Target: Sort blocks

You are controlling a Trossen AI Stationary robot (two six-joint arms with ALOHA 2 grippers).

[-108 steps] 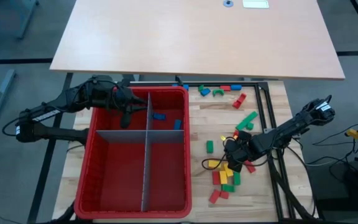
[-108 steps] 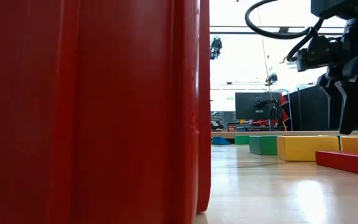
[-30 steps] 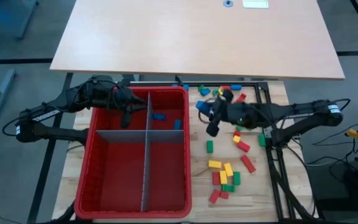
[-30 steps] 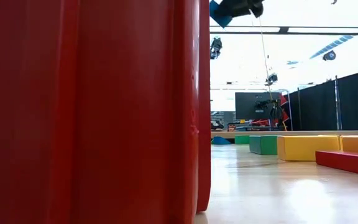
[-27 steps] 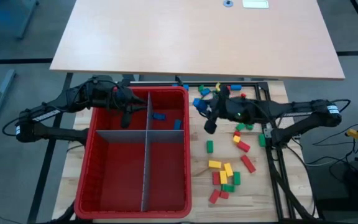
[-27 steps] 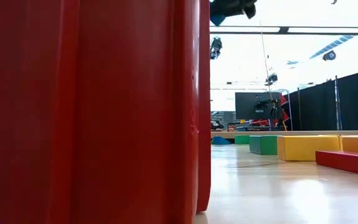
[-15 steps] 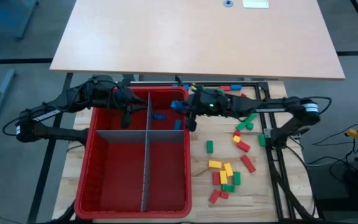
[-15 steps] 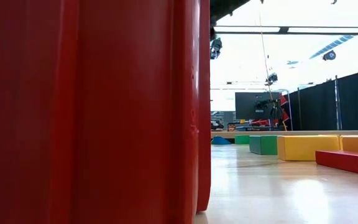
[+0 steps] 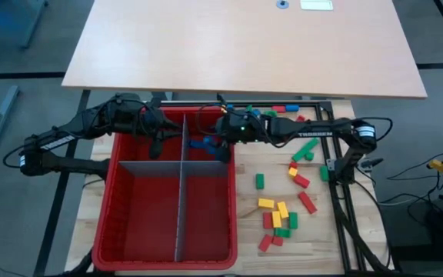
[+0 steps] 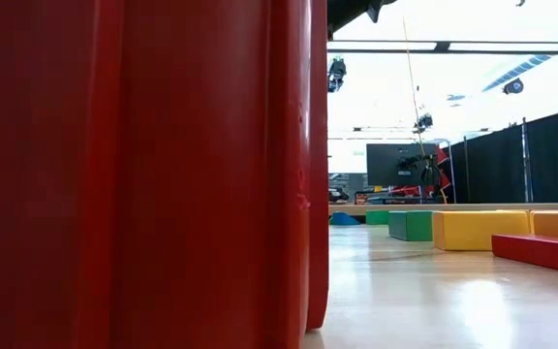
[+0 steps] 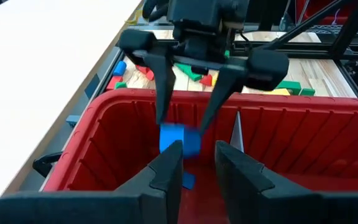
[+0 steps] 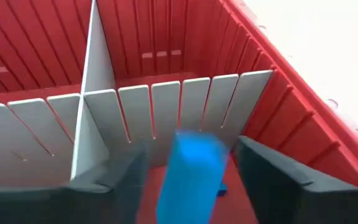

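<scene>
My right gripper point(image 9: 223, 146) hangs open over the far right compartment of the red bin point(image 9: 115, 201). A blue block point(image 12: 191, 171) shows blurred between its spread fingers, with a gap on either side; in the left wrist view the same blue block point(image 11: 180, 140) is at the fingertips. Two more blue blocks point(image 9: 197, 143) lie on this compartment's floor. My left gripper point(image 9: 157, 138) waits over the far left compartment, its fingers a little apart and nothing between them. Loose red, green, yellow and blue blocks point(image 9: 279, 215) lie on the table right of the bin.
Grey divider panels point(image 9: 181, 192) split the bin into four compartments. More blocks point(image 9: 287, 108) lie by the table's far edge, near a black frame rail point(image 9: 333, 154). The bin's wall point(image 10: 143, 174) fills the left half of the low view.
My right gripper has carried the blue block from above the loose blocks toward the table's left edge, crossing the bin's right wall to stand over the far right compartment. The block now shows blurred and apart from both fingers.
</scene>
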